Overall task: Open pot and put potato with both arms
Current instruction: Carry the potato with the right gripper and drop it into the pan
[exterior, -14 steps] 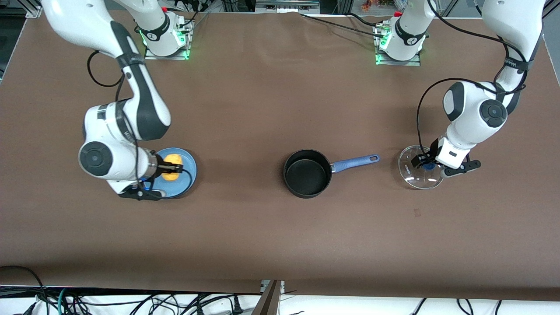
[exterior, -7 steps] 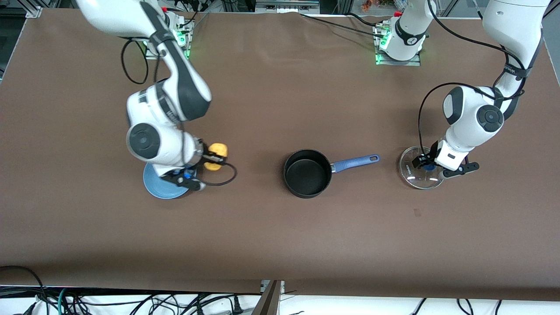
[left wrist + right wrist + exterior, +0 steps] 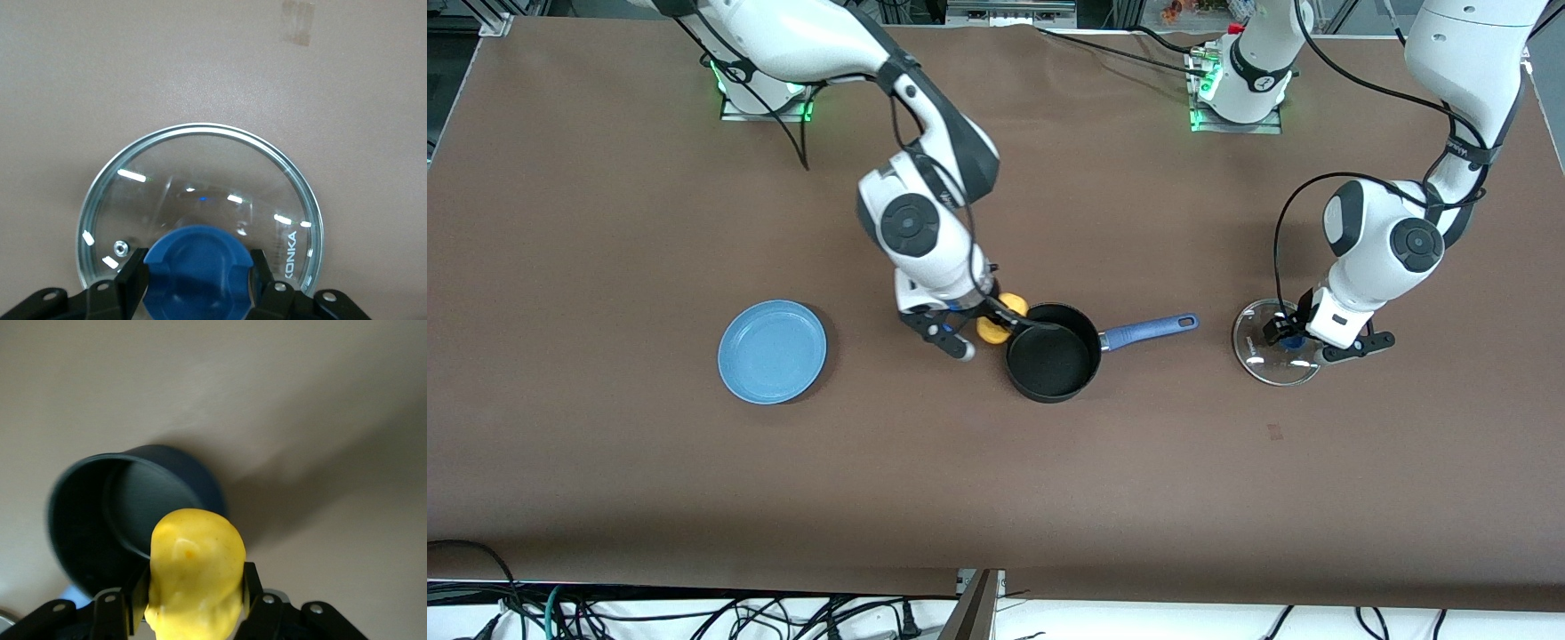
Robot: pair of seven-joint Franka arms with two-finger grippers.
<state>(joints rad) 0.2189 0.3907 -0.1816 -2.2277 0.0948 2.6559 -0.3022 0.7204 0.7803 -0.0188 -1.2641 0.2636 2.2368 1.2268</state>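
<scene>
The black pot (image 3: 1051, 353) stands open mid-table, its blue handle (image 3: 1147, 331) pointing toward the left arm's end. My right gripper (image 3: 1003, 320) is shut on the yellow potato (image 3: 996, 322) and holds it in the air beside the pot's rim; in the right wrist view the potato (image 3: 195, 573) sits between the fingers with the pot (image 3: 127, 513) just past it. The glass lid (image 3: 1273, 354) lies on the table toward the left arm's end. My left gripper (image 3: 1291, 336) is opening around its blue knob (image 3: 198, 270), the lid's rim (image 3: 200, 130) resting flat.
A flat light-blue plate (image 3: 772, 350) lies bare toward the right arm's end of the table. A small tape mark (image 3: 1275, 432) sits on the brown tabletop nearer the front camera than the lid.
My right arm lifted the potato off the blue plate and carried it across to the pot's rim. The left gripper stayed on the lid's knob.
</scene>
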